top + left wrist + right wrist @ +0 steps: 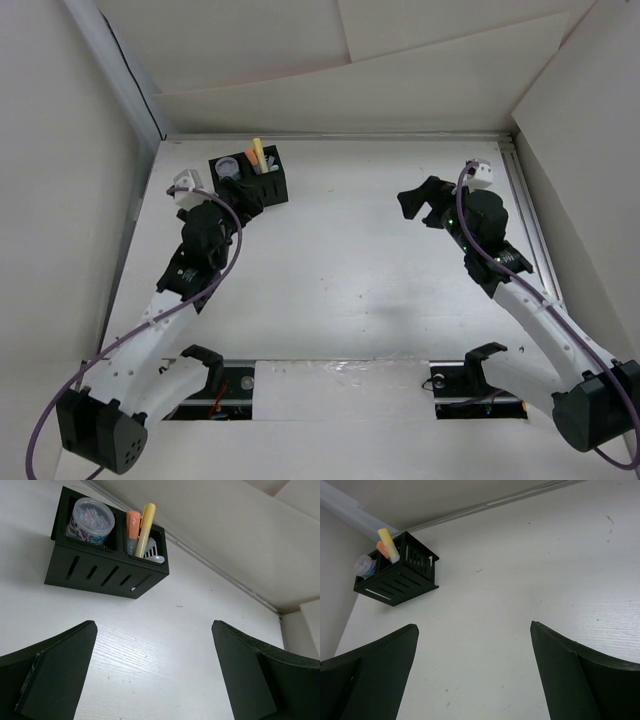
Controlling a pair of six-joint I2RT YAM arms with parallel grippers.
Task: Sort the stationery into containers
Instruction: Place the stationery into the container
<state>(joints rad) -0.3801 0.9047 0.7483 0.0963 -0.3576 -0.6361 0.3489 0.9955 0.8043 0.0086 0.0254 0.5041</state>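
Status of my two arms, read from all three cameras:

1. My left gripper (152,647) has its jaws spread wide, with only bare table (165,630) showing between the two dark fingers (50,672). They pinch nothing.
2. My right gripper (472,650) is likewise spread apart and holds nothing. In the top view it hovers over the far right part of the table, well apart from the task items.
3. The black organizer box (102,567) stands at the far left of the table, near the back edge. Its near wall carries a row of slanted slots. In the top view my left gripper sits just in front of it. The left wrist view shows the fingers apart from the box, not touching.

Contents of the box as seen from the left wrist camera:

- Left compartment: the clear round cup (91,520), upright, with small multicoloured pieces visible through its wall
- Right compartment: the orange marker (132,521) and the yellow marker (145,526), side by side and touching, both leaning and projecting above the rim
- Right compartment, lower down beside the yellow marker: a pale blue-grey slotted piece, mostly hidden by the compartment wall

From the right wrist camera the same box appears at the upper left, with the yellow marker sticking out highest
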